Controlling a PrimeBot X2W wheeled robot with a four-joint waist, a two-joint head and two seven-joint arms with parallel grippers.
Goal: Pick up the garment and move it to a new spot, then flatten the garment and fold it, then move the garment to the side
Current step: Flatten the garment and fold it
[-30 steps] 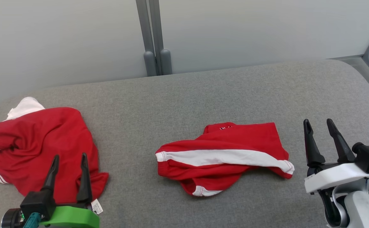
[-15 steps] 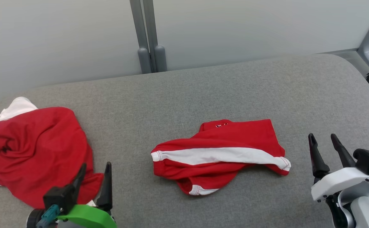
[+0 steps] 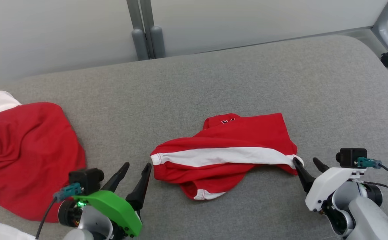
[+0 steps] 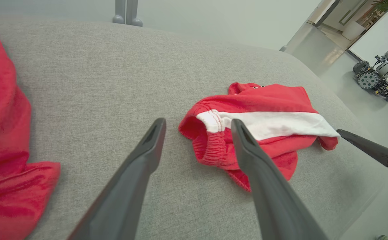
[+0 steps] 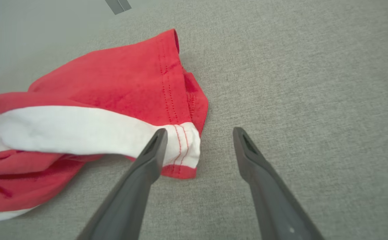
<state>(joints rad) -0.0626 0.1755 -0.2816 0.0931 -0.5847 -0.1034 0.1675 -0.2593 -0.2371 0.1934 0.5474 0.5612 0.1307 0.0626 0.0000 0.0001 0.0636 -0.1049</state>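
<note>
Both agape — left gripper (image 3: 138, 164), right gripper (image 3: 304, 160) — flanking the garment (image 3: 227, 156).

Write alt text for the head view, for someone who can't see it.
A crumpled red-and-white garment lies on a grey padded surface, flanked by the open left tool and open right tool. A second red garment lies at far left.

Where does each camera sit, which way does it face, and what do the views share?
Head view: on the head, looking down at the grey surface; left gripper and right gripper show low.
Left wrist view: left wrist, along its own fingers toward one end of the striped garment.
Right wrist view: right wrist, own fingers toward the garment's other end.
All share that garment.
</note>
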